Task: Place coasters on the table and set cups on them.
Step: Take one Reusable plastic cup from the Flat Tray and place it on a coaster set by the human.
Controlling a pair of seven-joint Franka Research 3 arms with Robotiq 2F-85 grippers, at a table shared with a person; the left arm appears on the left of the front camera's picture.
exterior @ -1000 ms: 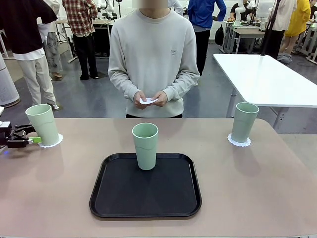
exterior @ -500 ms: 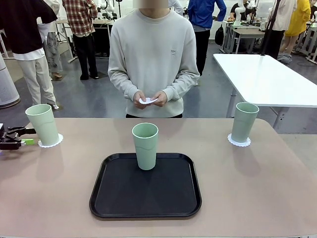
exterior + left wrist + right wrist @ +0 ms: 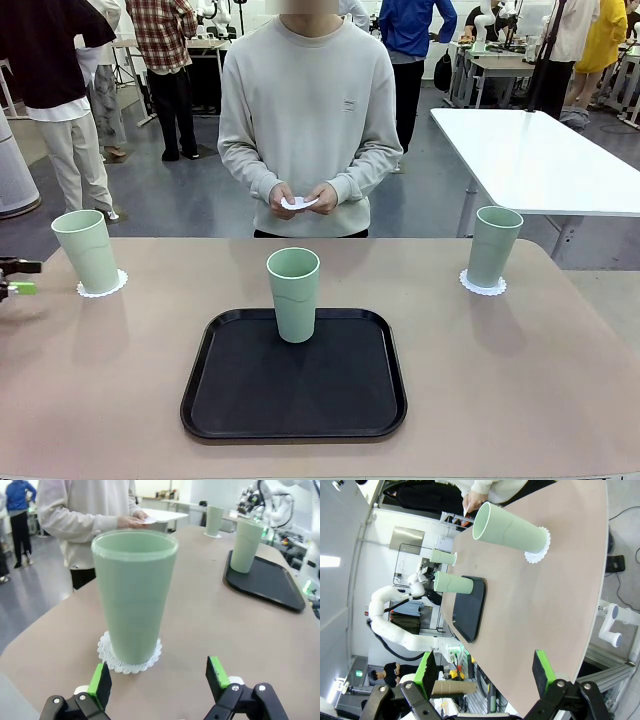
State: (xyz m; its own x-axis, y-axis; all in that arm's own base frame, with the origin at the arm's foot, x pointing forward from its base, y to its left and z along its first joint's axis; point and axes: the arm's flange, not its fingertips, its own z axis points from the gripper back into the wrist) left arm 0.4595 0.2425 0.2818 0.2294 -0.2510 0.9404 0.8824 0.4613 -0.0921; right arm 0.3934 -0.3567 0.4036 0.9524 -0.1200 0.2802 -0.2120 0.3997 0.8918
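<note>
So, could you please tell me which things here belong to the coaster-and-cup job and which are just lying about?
Job:
left cup on left coaster
right cup on right coaster
middle cup, standing on the black tray, no coaster
third coaster, in the person's hands
pinkish table

Lying about:
black tray
white table beyond

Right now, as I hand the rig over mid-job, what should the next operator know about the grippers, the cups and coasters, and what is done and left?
Left gripper: open, empty, just short of the left cup.
Right gripper: open, empty, back from the right cup.
Done: left cup stands on the left coaster, right cup on the right coaster.
Left: third cup stands on the black tray, no coaster under it. The person's hands hold the third coaster. It goes on the table, then the cup on it.
</note>
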